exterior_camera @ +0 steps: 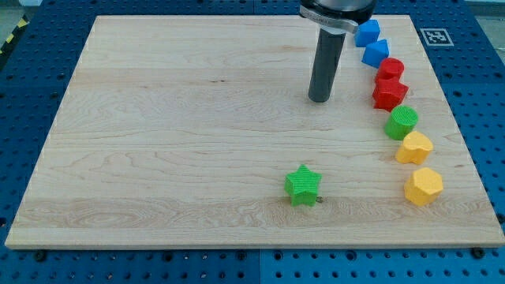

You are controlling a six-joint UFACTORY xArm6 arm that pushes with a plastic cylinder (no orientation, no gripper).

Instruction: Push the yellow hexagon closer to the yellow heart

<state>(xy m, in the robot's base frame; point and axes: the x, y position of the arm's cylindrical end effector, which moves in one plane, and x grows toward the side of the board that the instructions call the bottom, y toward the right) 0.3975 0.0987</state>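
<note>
The yellow hexagon [424, 186] lies near the board's lower right. The yellow heart [413, 147] lies just above it, a small gap between them. My tip [319, 99] rests on the board in the upper middle, well to the left of and above both yellow blocks, touching no block.
A curved row runs down the right side: two blue blocks [366, 32] [375, 52], a red cylinder [390, 69], a red star-like block [389, 93], a green cylinder [402, 122]. A green star [303, 184] lies at lower centre. The wooden board [158, 158] sits on a blue perforated table.
</note>
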